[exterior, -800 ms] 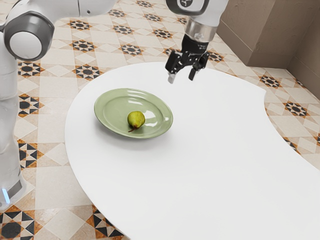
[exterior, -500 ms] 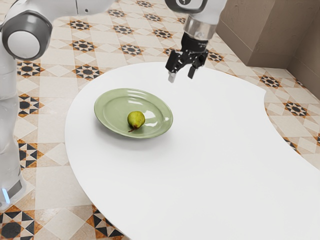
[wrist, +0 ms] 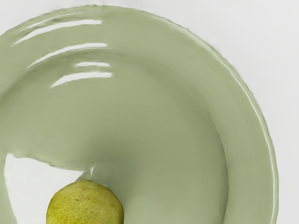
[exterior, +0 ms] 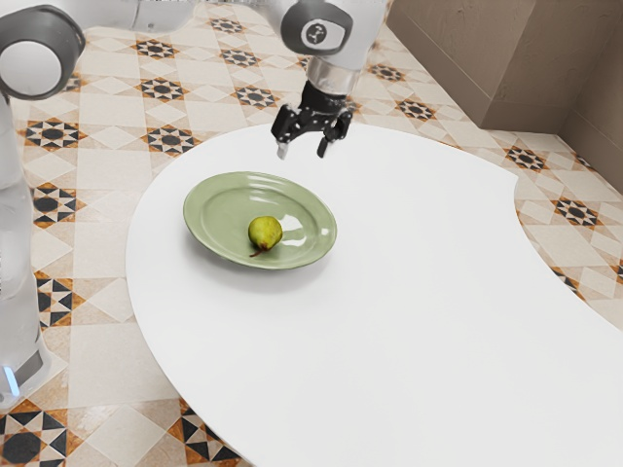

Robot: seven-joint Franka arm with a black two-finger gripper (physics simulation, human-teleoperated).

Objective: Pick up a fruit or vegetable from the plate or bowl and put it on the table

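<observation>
- My claw (exterior: 303, 150) hangs in the air with its two fingers spread, a gap between them, higher than the plate (exterior: 226, 222) and toward the far side of the surface (exterior: 419, 263) in the exterior view.
- The pear (exterior: 264, 232), yellow-green with a brown stem, lies on the plate, off its middle, its stem pointing toward the rim that is nearest the exterior camera.
- The plate is pale green, glossy and oval in outline there, with a raised rim; white reflections shine on it beside the pear and, in the wrist view, along the rim too.
- The surface is plain, smooth and white. Its edge bows outward around the plate, comes to a corner at the exterior view's right and curves inward from there.
- A soft shadow falls on the surface beside the plate.
- Around the surface runs a tiled floor (exterior: 107, 360), cream and beige, patterned with star shapes in black, orange and white.
- Brown walls (exterior: 477, 58) meet the floor at the exterior view's upper right, with a thicker band along their foot.
- My white arm (exterior: 15, 224) stands at the exterior view's left, a blue light glowing low on it.
</observation>
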